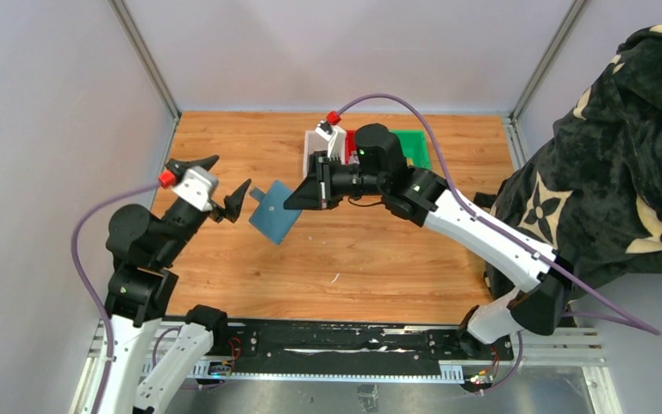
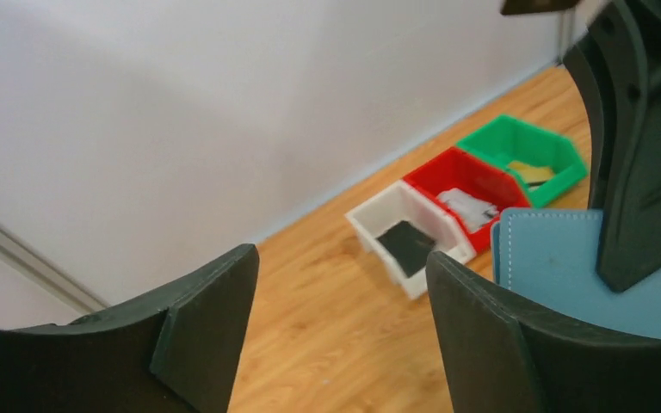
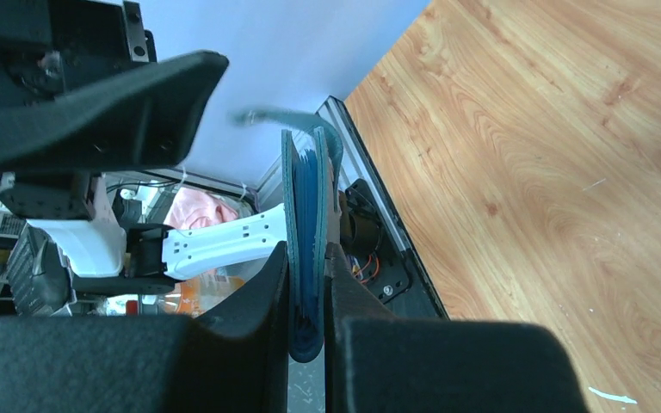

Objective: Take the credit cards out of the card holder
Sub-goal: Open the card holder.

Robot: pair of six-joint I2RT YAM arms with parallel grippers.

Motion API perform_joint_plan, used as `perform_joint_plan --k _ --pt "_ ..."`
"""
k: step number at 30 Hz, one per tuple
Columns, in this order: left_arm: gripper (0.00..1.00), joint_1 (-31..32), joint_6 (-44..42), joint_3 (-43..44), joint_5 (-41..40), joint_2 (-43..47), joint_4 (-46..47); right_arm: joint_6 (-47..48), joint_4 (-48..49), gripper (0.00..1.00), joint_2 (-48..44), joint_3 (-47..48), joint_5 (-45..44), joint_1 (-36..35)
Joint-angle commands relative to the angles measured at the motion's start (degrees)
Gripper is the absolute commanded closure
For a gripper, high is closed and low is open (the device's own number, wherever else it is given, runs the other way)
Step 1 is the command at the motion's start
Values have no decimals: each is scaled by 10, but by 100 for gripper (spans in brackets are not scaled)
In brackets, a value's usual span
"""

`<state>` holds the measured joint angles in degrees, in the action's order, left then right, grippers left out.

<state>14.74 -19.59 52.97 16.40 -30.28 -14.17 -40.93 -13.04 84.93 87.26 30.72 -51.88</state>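
The card holder, a teal-blue folded wallet, hangs above the table's middle-left, and my right gripper is shut on its right edge. In the right wrist view the card holder shows edge-on, pinched between the right gripper's fingers. My left gripper stands open just left of the holder, apart from it, with nothing between its fingers. From the left wrist, the holder's light blue face lies beyond the open left gripper. The credit cards are hidden.
Three small bins stand at the back of the wooden table: a white bin with a black item, a red bin with a whitish flat item, and a green bin. Grey walls enclose the left and back sides.
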Motion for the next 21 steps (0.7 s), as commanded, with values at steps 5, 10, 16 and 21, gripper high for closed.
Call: perform_joint_plan --k 5,10,16,21 --pt "13 -1 298 61 86 -49 -170 -3 109 100 -66 -81 44 27" --pt "5 -1 324 29 70 -55 -190 4 110 100 -85 -109 43 38" --pt "1 -24 414 50 132 -89 -164 6 145 100 -95 -129 42 43" --pt "1 -61 504 43 257 -101 -129 -22 224 100 -134 -184 39 60"
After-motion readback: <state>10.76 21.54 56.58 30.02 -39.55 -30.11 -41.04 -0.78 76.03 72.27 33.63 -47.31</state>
